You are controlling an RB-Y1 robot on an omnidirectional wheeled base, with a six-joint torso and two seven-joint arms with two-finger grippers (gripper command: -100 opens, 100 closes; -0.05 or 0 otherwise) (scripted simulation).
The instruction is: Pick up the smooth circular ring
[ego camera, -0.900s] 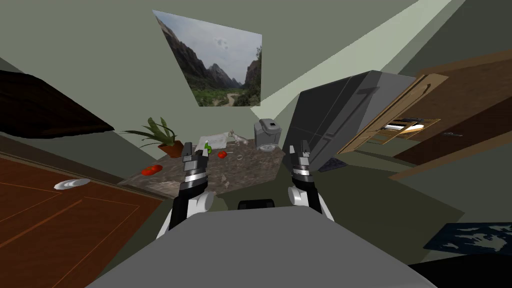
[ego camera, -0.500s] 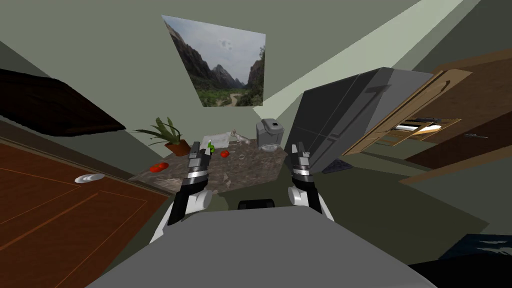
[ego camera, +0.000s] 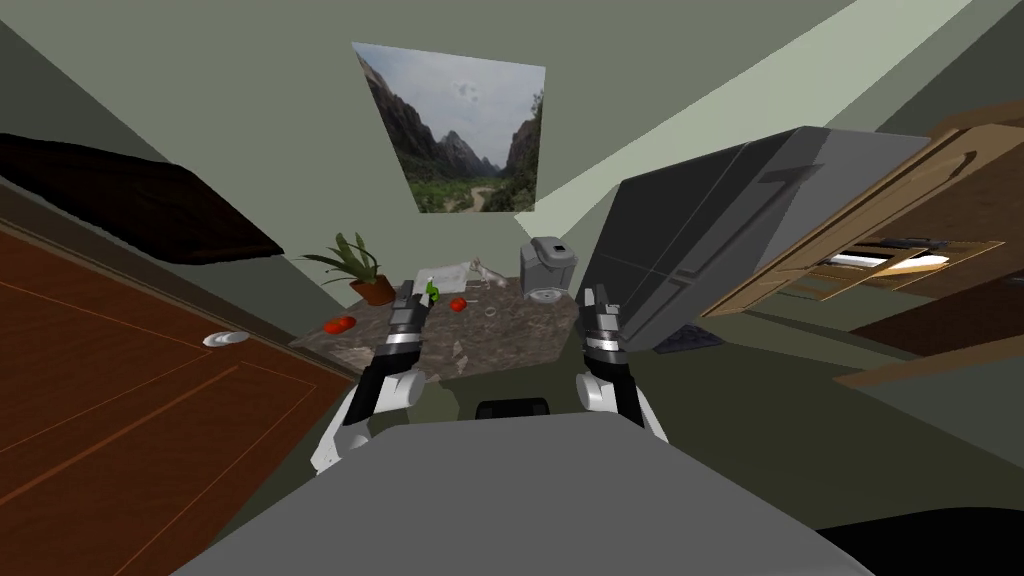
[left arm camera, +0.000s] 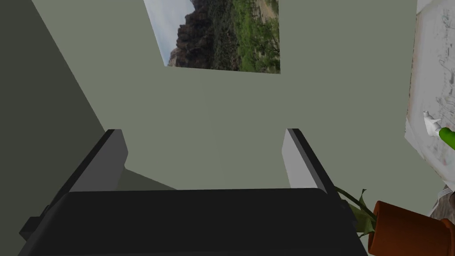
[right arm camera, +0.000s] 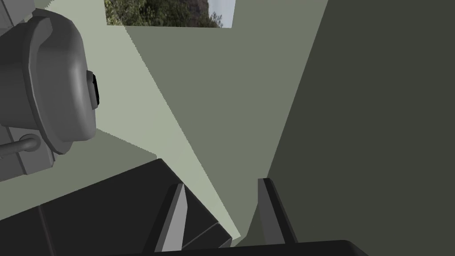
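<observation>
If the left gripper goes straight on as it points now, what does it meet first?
Probably the grey-green wall, to the left of the landscape picture; the left gripper would pass beside the potted plant.

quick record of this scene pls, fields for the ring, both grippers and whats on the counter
target: small ring, lying on the mottled counter, apart from other items
left gripper: open, empty, over the counter's left part
right gripper: open, empty, at the counter's right edge
near ring: red tomato to its left, grey coffee machine behind
also on counter: potted plant, green bottle
status: ring not yet grasped
</observation>
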